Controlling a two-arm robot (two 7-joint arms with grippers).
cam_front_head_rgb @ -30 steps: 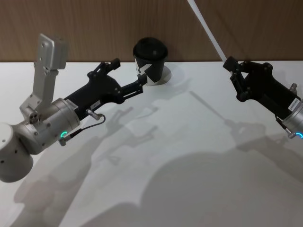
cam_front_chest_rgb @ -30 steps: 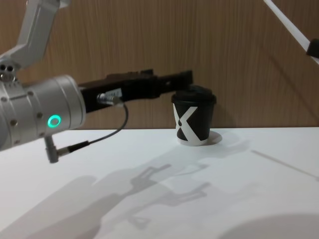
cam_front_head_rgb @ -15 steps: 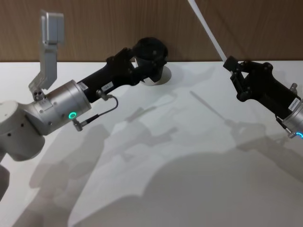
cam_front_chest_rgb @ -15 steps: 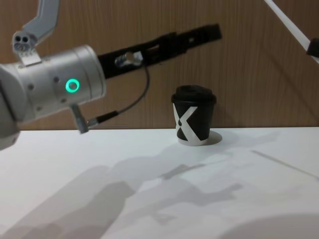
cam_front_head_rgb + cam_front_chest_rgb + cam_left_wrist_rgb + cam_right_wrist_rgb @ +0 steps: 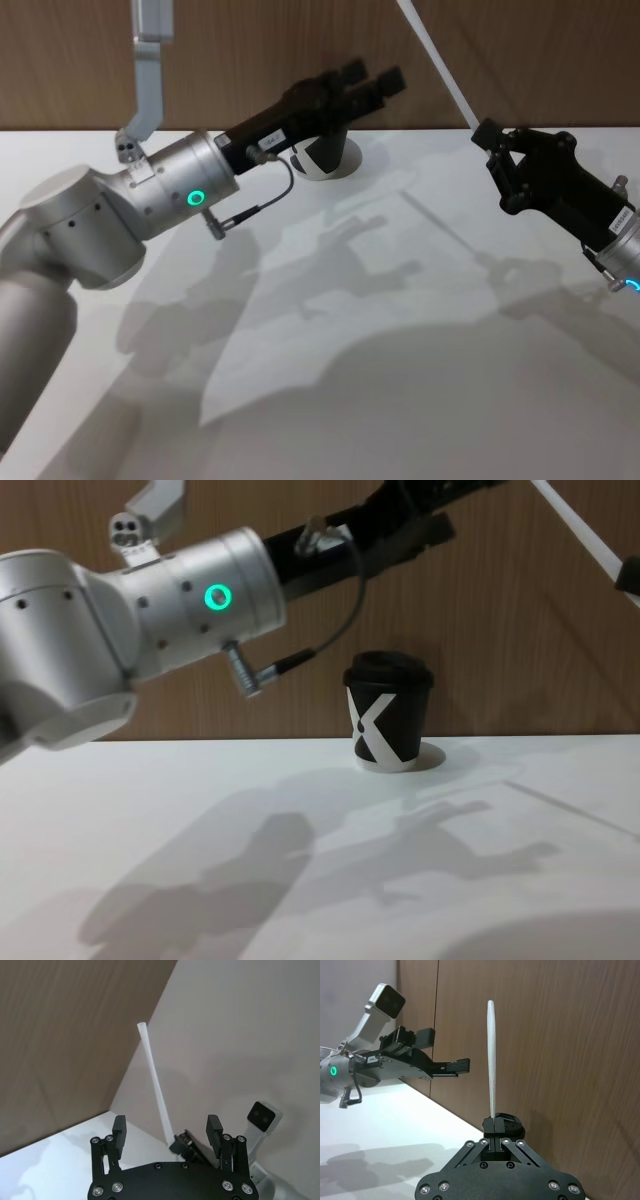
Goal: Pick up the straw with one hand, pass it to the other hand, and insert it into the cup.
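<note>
I am pinching the straw [image 5: 440,62] by its lower end in my right gripper [image 5: 486,133], out on the right above the table [image 5: 400,350]. The straw is slanting up and to the left. I am holding my left gripper [image 5: 374,80] raised over the cup [image 5: 388,715], fingers spread wide. The cup is standing upright at the table's far edge, beside the wooden wall [image 5: 560,60].

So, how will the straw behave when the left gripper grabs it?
Probably stiff and light: the straw runs straight though the right gripper pinches only one end. Thin and round, it may pivot or slip in the left gripper.
</note>
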